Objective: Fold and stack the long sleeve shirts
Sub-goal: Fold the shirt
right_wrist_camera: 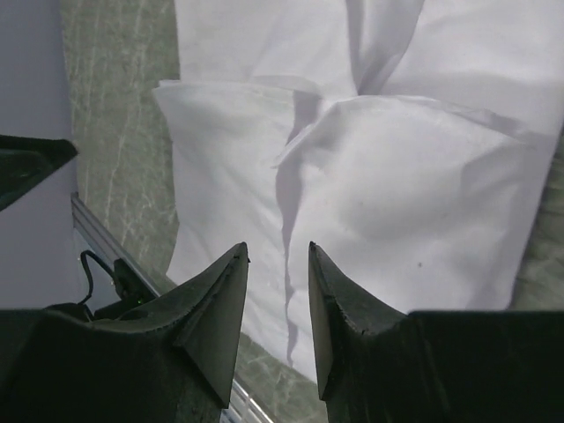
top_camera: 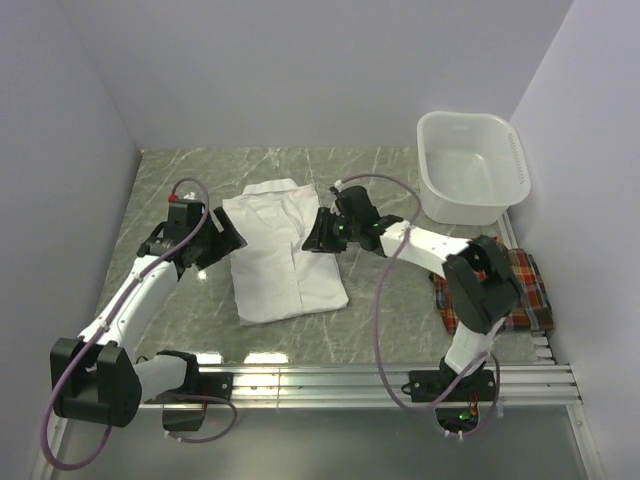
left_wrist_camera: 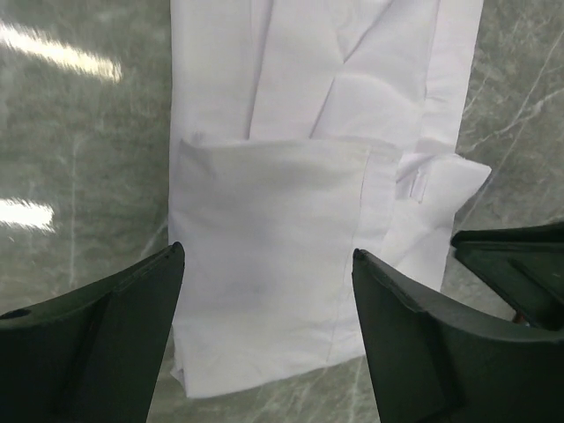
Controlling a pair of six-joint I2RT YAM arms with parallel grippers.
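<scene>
The white long sleeve shirt (top_camera: 285, 250) lies folded into a long rectangle on the marble table, collar end toward the back. The plaid shirt (top_camera: 525, 290) lies folded at the right edge, partly behind my right arm. My left gripper (top_camera: 225, 240) hovers at the white shirt's left edge. In the left wrist view it (left_wrist_camera: 267, 251) stands wide open above the white shirt (left_wrist_camera: 282, 264), holding nothing. My right gripper (top_camera: 318, 232) is over the shirt's right edge. In the right wrist view it (right_wrist_camera: 277, 248) is open by a narrow gap, with only the white cloth (right_wrist_camera: 397, 176) below.
A white plastic basin (top_camera: 470, 165) stands at the back right corner. Walls close in the table at left, back and right. A metal rail (top_camera: 400, 378) runs along the near edge by the arm bases.
</scene>
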